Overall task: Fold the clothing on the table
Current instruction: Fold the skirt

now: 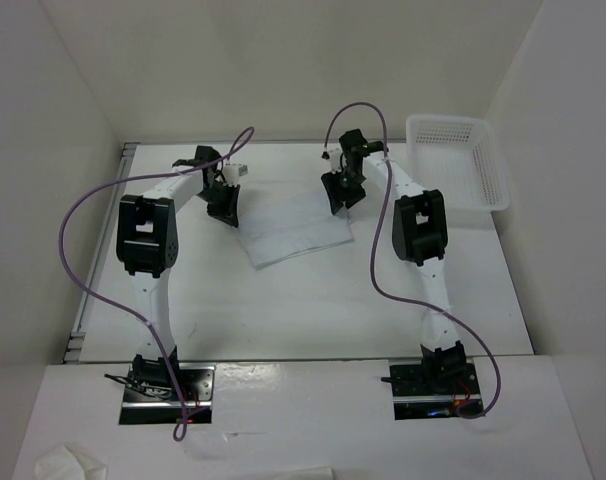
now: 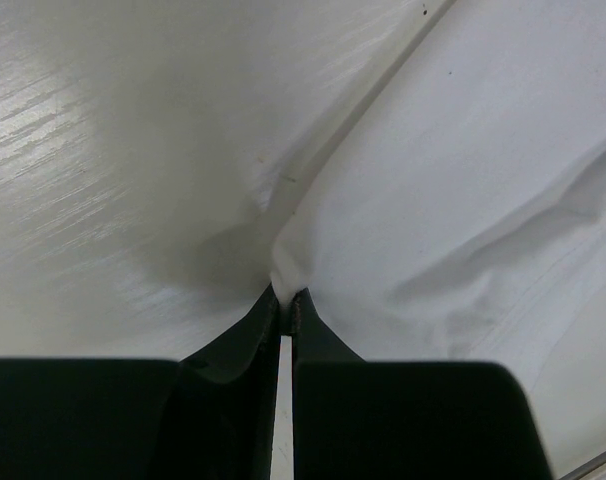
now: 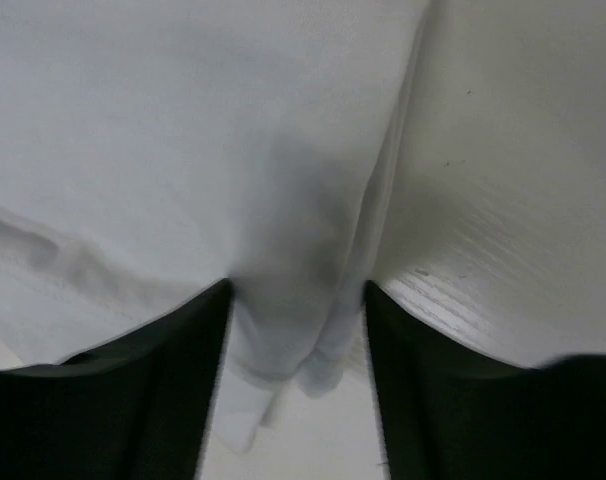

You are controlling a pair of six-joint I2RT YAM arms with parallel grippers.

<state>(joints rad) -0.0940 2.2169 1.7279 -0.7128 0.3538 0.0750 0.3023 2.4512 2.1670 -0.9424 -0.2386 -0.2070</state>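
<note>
Left gripper [image 2: 287, 296]: fingers pressed together, with a small peak of the clothing [image 1: 293, 232] pinched at the tips, so it reads as clamped on fabric. Right gripper [image 3: 298, 290]: fingers stand apart, astride a bunched ridge of the same cloth; the fabric fills the gap, but no firm clamp shows. Landmark is the white basket [image 1: 453, 165] at the far right of the table [image 1: 313, 310]. The clothing lies flat on the table, left of the basket and a little nearer the arm bases, apart from it. Its long axis runs roughly across, the basket end tilted slightly farther away. Both tools sit on its side edges: right gripper on the side nearer the basket, left gripper on the side farther from it. The cloth spreads from between the tools both toward the bases and away from them. Judgement: the fold likely turns on a firm hold at both sides, once the right side bites.
</note>
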